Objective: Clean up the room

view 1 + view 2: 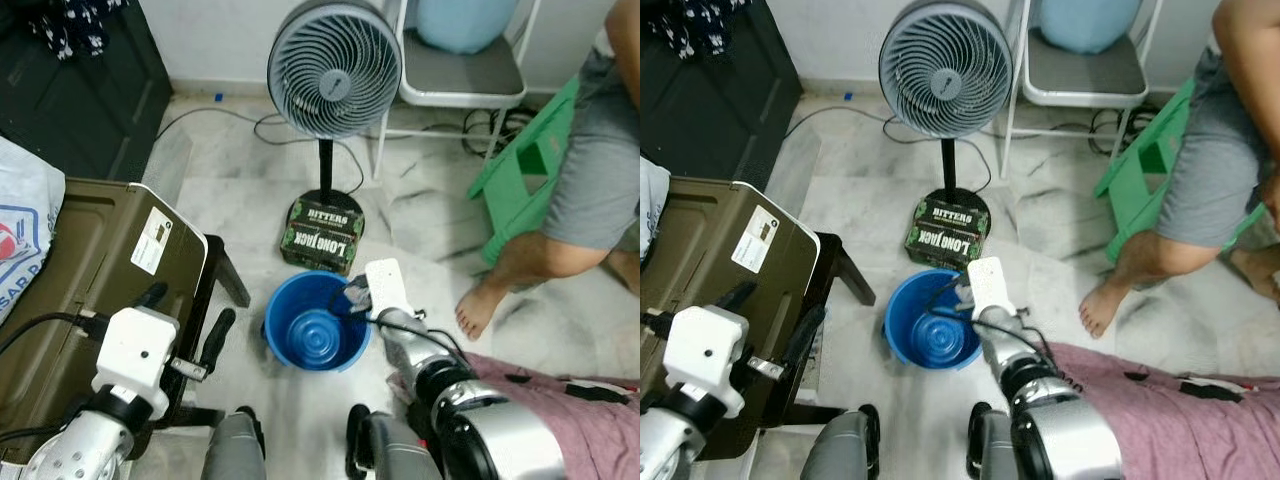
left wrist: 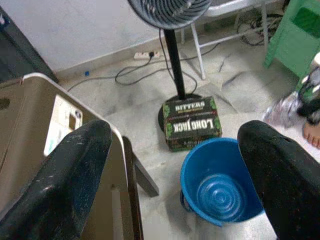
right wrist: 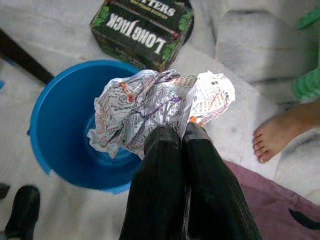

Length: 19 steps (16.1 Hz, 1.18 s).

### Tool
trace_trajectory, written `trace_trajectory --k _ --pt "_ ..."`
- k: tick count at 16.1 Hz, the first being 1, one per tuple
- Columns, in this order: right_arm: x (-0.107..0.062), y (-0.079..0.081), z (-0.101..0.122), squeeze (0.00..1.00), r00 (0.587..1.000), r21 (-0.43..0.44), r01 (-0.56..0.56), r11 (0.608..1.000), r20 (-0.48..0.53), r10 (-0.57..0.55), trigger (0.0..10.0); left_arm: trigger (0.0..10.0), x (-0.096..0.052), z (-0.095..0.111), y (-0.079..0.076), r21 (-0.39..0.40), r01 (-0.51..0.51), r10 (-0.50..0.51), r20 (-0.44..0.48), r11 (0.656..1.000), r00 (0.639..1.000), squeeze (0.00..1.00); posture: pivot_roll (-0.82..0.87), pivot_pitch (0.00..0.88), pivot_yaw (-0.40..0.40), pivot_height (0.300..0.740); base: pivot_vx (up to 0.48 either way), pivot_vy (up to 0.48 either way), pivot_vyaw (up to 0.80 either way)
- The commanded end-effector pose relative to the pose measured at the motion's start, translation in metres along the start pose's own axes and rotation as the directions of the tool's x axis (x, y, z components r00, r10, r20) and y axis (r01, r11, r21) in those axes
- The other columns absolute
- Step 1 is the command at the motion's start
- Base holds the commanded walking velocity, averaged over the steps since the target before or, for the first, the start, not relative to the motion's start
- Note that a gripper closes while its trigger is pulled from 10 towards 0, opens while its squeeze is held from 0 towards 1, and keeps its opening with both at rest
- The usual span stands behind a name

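Right wrist view shows the right gripper [image 3: 172, 134] pinched tight on a crumpled newspaper ball [image 3: 155, 107], which hangs over the rim of the blue bucket [image 3: 60, 125] on the marble floor [image 1: 430, 225]. Just beyond the bucket a Long Jack box [image 1: 322, 238] rests on the fan [image 1: 335, 68] base. The left gripper [image 2: 175, 175] hovers spread wide beside the olive case [image 1: 85, 270]. A person's bare foot [image 1: 482, 305] stands near.

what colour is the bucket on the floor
Blue bucket, clearest in the left eye view.
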State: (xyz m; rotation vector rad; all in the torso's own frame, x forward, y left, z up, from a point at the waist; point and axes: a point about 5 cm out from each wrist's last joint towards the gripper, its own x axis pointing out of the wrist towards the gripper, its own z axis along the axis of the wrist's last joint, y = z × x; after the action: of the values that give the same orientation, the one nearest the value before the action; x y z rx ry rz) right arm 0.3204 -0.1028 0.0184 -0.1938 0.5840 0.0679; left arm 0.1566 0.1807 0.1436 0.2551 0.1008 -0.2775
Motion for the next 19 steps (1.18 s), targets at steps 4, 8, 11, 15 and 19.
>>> trace_trajectory --k 4,8,11,15,19 --pt "0.001 0.007 0.024 0.0 0.997 0.036 -0.028 0.999 0.079 0.025 10.0 10.0 -0.004 0.001 0.0 0.001 0.016 -0.016 -0.023 1.0 1.0 0.0 0.31 0.32 0.025 0.74 0.0 0.0 0.0" --pt "-0.003 0.035 0.04 0.0 0.984 0.064 -0.124 0.99 0.139 0.114 10.0 10.0 -0.005 0.002 -0.001 -0.003 0.018 -0.019 -0.033 1.0 0.999 0.0 0.32 0.324 0.021 0.74 0.0 0.0 0.0" --pt "-0.006 0.05 0.042 0.0 0.975 0.047 -0.172 0.984 0.15 0.163 10.0 10.0 -0.005 0.001 -0.002 -0.006 0.016 -0.016 -0.039 1.0 0.999 0.0 0.31 0.327 0.016 0.74 0.0 0.0 0.0" --pt "-0.006 0.049 0.041 0.69 0.975 0.051 -0.172 0.984 0.149 0.163 10.0 10.0 -0.004 0.002 -0.004 -0.011 0.02 -0.021 -0.038 1.0 0.999 0.0 0.31 0.327 0.016 0.74 0.0 0.0 0.0" --pt "-0.005 0.046 0.04 1.0 0.974 0.067 -0.178 0.982 0.156 0.166 10.0 10.0 -0.002 0.003 -0.005 -0.013 0.022 -0.022 -0.033 1.0 0.999 0.0 0.31 0.327 0.015 0.74 0.0 0.0 0.0"
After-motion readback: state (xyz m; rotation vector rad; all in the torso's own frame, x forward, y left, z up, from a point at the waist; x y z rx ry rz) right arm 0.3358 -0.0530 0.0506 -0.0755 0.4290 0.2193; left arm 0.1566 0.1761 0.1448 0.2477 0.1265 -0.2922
